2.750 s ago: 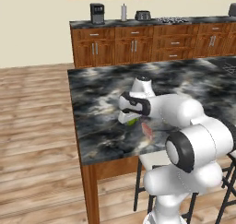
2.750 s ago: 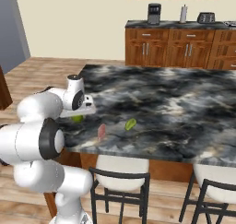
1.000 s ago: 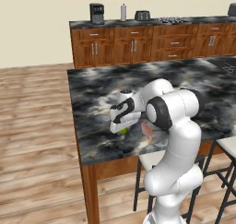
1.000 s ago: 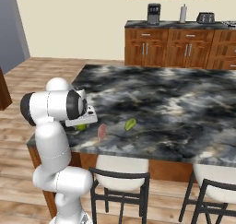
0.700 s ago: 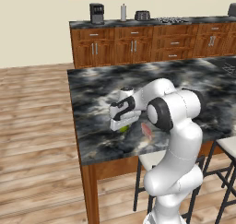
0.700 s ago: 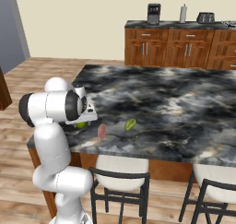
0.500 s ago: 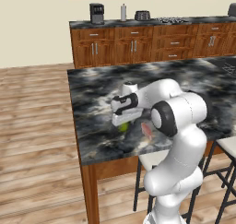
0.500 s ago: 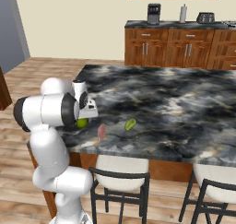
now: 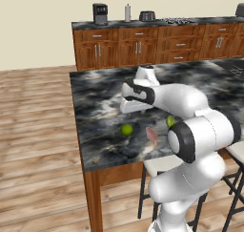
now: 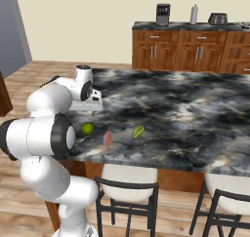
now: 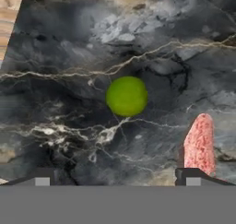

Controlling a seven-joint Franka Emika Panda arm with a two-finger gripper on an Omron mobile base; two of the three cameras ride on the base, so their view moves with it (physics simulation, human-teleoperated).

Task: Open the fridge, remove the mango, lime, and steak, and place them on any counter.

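The round green lime (image 9: 127,129) (image 10: 88,128) (image 11: 126,96) lies free on the marbled counter (image 9: 95,97) (image 10: 195,109) (image 11: 69,57), near its front left corner. Beside it rests the pinkish steak (image 9: 151,135) (image 10: 107,139) (image 11: 199,142), and past that the yellow-green mango (image 9: 170,121) (image 10: 138,131). My gripper (image 9: 126,107) (image 10: 91,106) (image 11: 117,179) hovers a little above the lime, open, with nothing between its fingertips (image 11: 42,178). A tall grey face at the far left, which looks like the fridge (image 10: 7,31), is cut off by the frame edge.
Dark stools (image 10: 127,192) (image 9: 162,164) stand under the counter's near edge. The counter's left edge drops to wooden floor (image 9: 38,131). A wall counter (image 9: 143,40) with a coffee machine (image 9: 100,14) and toaster (image 9: 147,16) runs along the back.
The gripper has opened and let go of the lime, then lifted away from it. The lime now lies on the counter. Steak and mango have not moved.
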